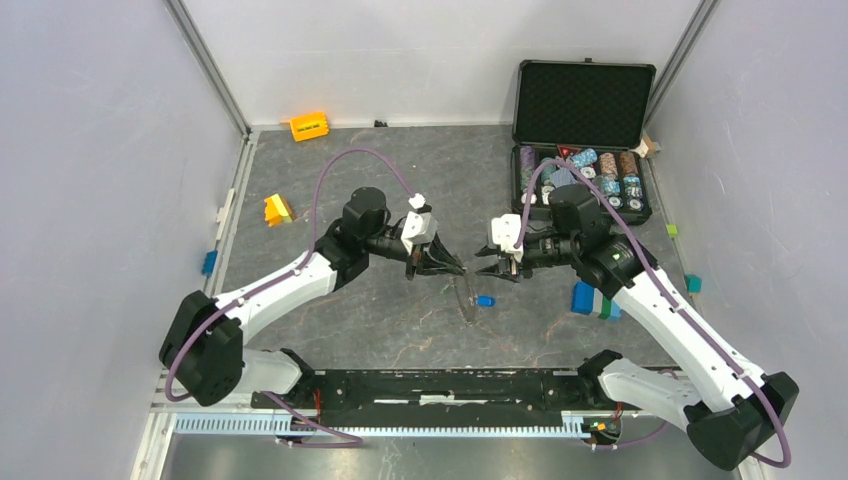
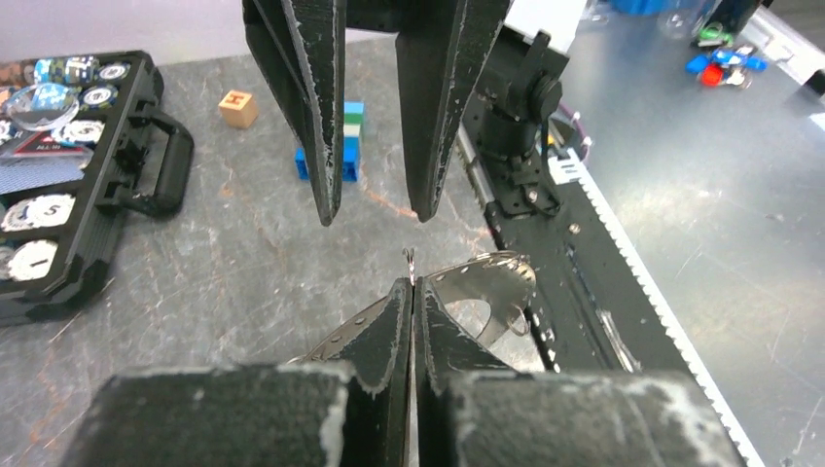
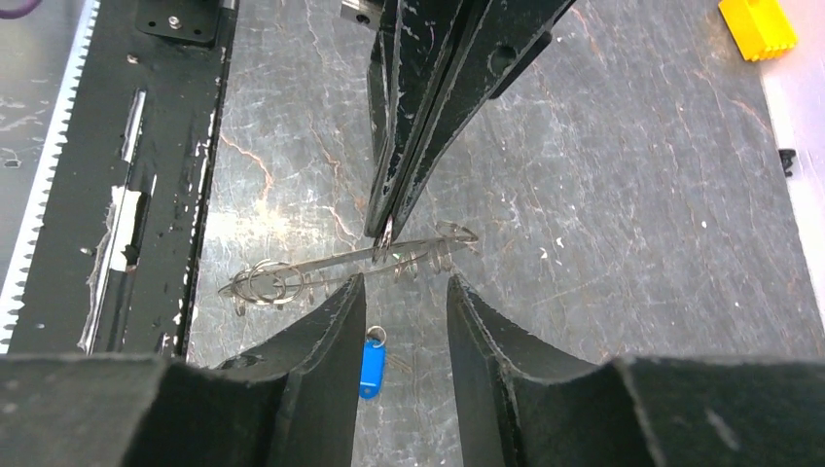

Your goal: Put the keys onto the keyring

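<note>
You're pinching the keyring (image 3: 321, 266) by its rim at mid-table, with your left gripper (image 3: 382, 229) clenching it between 2 closed fingers. The ring is showing edge-on in the right wrist view. The blue key (image 3: 371, 365) is lying on the grey table (image 3: 632, 195) just beside it. Your right gripper (image 3: 404, 292) is facing the ring, jaws released, grasping nothing.

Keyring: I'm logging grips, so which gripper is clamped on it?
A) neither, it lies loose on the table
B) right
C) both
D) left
D: the left gripper is shut on the rim of the keyring, while the right gripper has its jaws apart.
</note>
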`<control>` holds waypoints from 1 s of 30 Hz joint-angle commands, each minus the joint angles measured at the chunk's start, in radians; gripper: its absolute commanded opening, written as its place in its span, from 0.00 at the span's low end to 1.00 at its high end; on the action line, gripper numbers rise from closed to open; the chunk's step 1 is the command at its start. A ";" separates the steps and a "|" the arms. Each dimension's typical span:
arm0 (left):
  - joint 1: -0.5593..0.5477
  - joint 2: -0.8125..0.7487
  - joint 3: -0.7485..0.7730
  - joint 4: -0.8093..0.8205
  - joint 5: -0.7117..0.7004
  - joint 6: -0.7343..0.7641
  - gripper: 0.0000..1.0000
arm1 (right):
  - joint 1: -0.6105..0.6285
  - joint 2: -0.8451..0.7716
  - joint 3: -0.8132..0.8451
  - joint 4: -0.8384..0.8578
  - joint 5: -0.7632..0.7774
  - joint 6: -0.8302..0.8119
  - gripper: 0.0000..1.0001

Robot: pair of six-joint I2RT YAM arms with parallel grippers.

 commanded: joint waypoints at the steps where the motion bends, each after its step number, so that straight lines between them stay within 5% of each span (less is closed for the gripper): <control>1: 0.005 -0.009 -0.057 0.384 0.059 -0.244 0.02 | -0.004 0.009 -0.007 0.050 -0.077 -0.004 0.41; 30: 0.003 0.013 -0.040 0.320 0.008 -0.200 0.02 | -0.004 0.031 -0.022 0.109 -0.108 0.041 0.15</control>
